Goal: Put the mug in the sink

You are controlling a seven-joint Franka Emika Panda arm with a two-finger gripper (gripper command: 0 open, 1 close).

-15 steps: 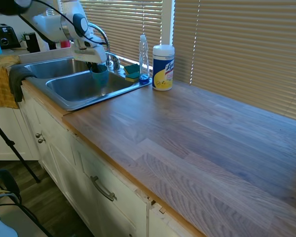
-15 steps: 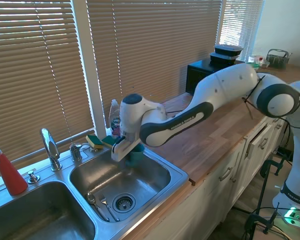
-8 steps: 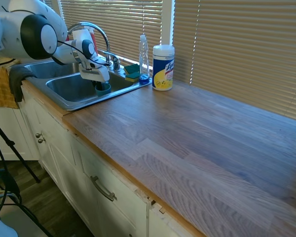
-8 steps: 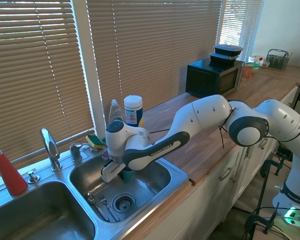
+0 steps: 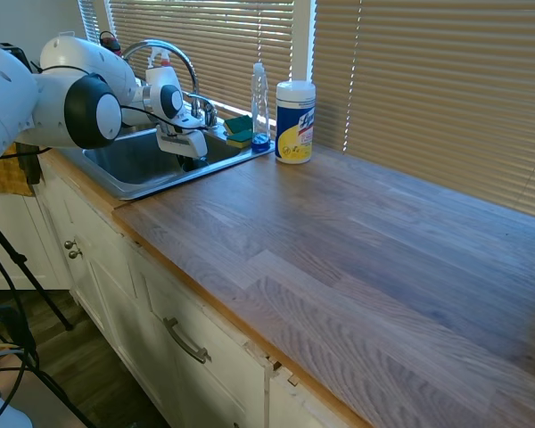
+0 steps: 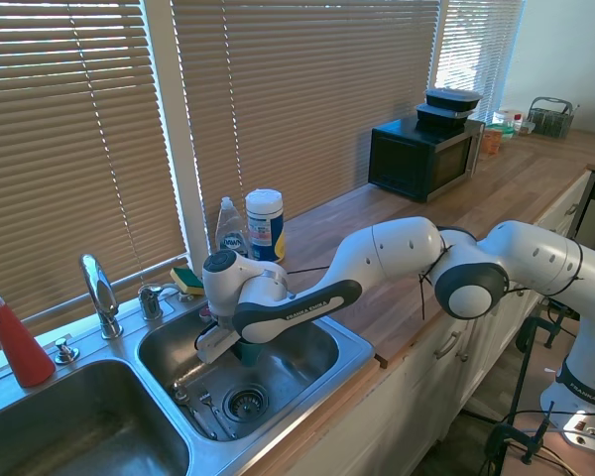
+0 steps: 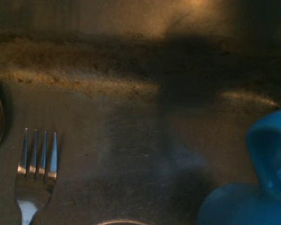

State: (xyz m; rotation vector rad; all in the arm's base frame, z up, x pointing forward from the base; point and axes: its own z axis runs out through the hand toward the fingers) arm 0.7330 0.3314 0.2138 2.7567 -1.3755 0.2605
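Observation:
The teal mug (image 6: 248,351) is down inside the right basin of the stainless sink (image 6: 312,395), close to the basin floor. My gripper (image 6: 236,347) reaches into that basin and is shut on the mug. From the other side, my gripper (image 5: 188,152) dips behind the sink rim (image 5: 157,185), which hides the mug. In the wrist view the blue mug (image 7: 264,180) with its looped handle sits just above the steel floor, near a fork (image 7: 35,171).
A drain (image 6: 245,402) and cutlery (image 6: 204,404) lie on the basin floor. The faucet (image 6: 98,290) stands behind the divider. A sponge (image 5: 239,127), a clear bottle (image 5: 260,100) and a wipes canister (image 5: 294,122) stand at the sink's corner. A red spray bottle (image 6: 16,339) stands at far left.
The arm has carried the mug from above the sink rim down into the right basin, sinking lower over both steps. The mug has dropped out of sight in the first exterior view.

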